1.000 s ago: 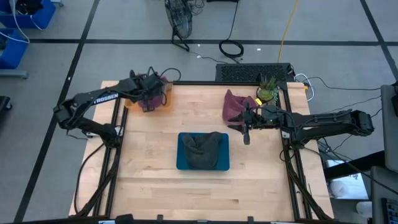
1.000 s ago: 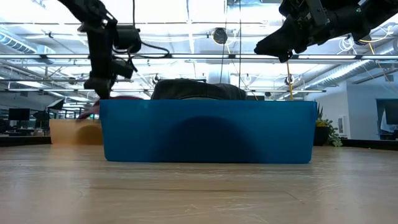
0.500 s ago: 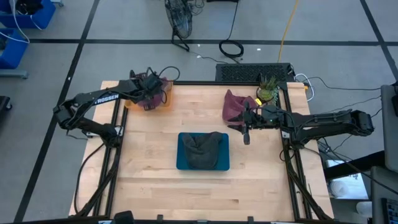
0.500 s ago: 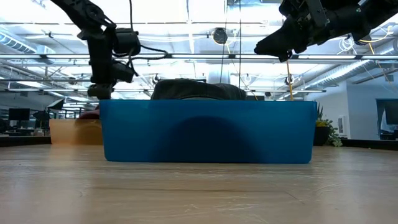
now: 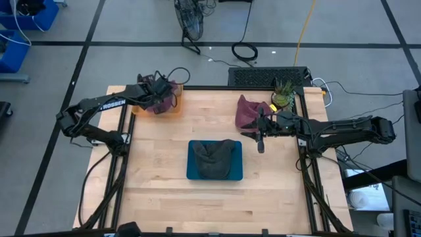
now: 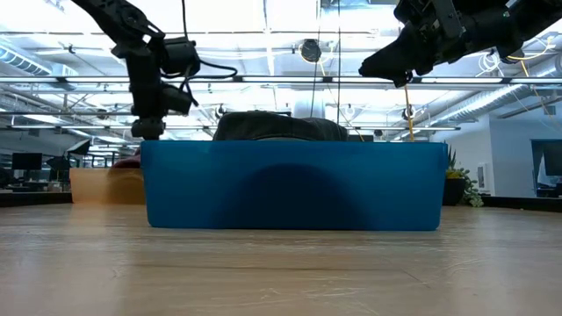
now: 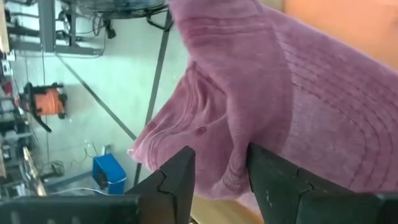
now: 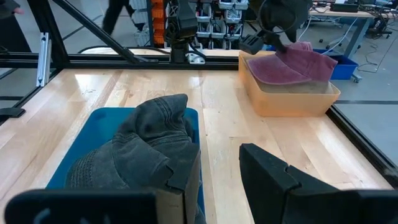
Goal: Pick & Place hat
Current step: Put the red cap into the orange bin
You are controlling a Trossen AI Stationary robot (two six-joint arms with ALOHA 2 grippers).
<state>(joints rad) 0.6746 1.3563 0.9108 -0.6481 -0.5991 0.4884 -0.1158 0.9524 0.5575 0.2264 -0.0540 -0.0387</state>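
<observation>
fingers of the left gripper point(image 7: 217, 180) stand parted over a maroon hat point(image 7: 292, 106) draped in the orange bin point(image 5: 158, 105) at the tabletop's point(image 5: 158, 191) far left corner. right gripper point(image 5: 260, 143) hovers, fingers apart, empty, beside the blue tray point(image 5: 192, 172) holding a grey hat point(image 5: 214, 160).

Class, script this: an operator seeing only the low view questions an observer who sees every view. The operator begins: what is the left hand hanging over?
Observer: The left hand hangs over a tan bin at the table's far left corner.
Operator: Anything in it?
Observer: A purple hat lies in it, below the hand's open fingers.
Operator: And the right hand?
Observer: The right hand hovers open and empty beside a second hat, which lies on the table.
</observation>
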